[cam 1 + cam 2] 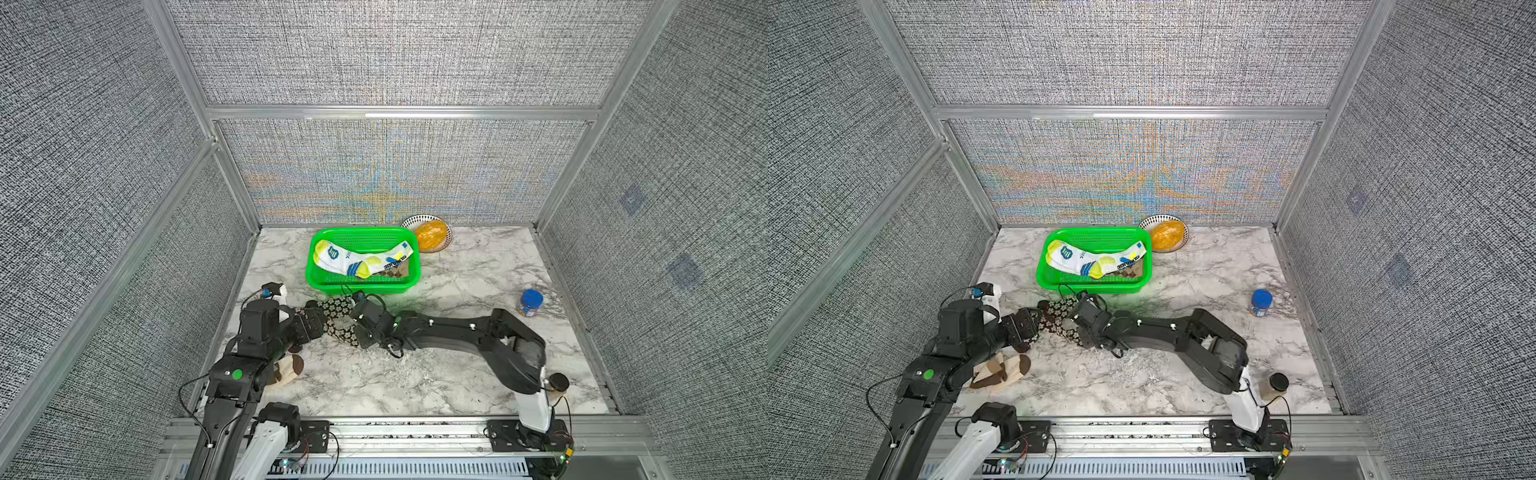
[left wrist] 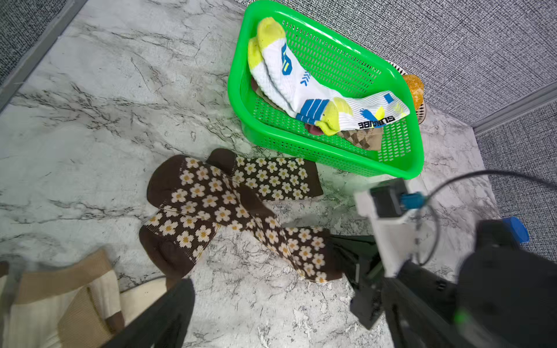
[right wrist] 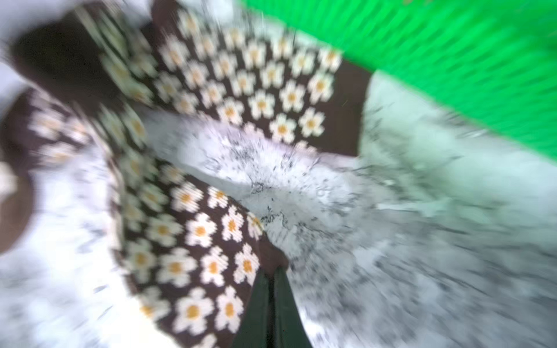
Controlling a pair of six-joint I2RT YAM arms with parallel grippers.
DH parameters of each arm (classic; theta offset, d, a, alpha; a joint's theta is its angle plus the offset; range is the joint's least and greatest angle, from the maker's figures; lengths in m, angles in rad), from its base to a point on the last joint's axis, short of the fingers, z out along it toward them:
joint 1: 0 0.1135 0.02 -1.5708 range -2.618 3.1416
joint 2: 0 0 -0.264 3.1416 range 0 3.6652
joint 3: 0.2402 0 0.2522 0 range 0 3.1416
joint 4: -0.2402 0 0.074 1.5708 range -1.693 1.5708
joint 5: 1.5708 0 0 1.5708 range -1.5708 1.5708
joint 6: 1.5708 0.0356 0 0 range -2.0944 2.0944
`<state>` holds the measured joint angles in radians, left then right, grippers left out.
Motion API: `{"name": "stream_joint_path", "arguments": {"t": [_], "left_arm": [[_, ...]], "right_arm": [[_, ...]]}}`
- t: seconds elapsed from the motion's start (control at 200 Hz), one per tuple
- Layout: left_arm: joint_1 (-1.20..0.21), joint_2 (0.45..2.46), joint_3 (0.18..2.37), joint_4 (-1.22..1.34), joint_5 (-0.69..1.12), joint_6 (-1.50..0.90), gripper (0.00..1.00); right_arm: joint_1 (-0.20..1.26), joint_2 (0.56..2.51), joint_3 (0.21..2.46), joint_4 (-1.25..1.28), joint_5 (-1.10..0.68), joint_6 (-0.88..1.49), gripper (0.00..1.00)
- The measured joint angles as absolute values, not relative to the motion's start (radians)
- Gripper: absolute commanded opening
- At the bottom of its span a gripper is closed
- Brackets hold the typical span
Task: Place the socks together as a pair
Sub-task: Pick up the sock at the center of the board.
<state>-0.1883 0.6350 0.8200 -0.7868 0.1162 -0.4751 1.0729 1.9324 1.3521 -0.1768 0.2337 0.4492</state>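
The right gripper [image 3: 272,271] is pinched tight on the cuff of the flowered sock [image 3: 193,232]. That sock trails off toward nine o'clock, crossing its twin [image 2: 271,177] on the table [image 1: 457,365]. The left gripper [image 1: 311,332] hangs wide open just beyond. The basket [image 1: 361,287] sits at twelve, with the white socks [image 1: 345,259] inside.

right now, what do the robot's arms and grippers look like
Both are black, blocky links on white base segments, trailing thin black cables. The left arm carries a round green sticker. Each wrist has a white camera mount with a blue plug. The right gripper has slim dark fingers.
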Motion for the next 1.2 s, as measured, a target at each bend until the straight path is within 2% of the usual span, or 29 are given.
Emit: {"name": "stream_joint_path", "arguments": {"t": [0.32,0.615,0.926,1.051,1.201], "left_arm": [[-0.194,0.644,0.832,-0.747,0.211,-0.482,0.99],[-0.277,0.605,0.762,-0.707,0.248,-0.530,0.97],[-0.434,0.561,0.702,-0.694,0.173,-0.586,0.96],[-0.463,0.574,0.693,-0.676,0.141,-0.607,0.96],[-0.469,0.567,0.727,-0.675,0.108,-0.619,0.96]], "right_arm": [[0.966,1.541,1.137,-0.068,0.115,0.416,0.00],[0.811,1.380,0.948,-0.061,-0.040,0.411,0.00],[0.724,1.193,0.865,-0.093,-0.151,0.435,0.00],[0.721,1.174,0.874,-0.093,-0.241,0.448,0.00],[0.764,1.251,0.991,-0.047,-0.355,0.471,0.00]]}}
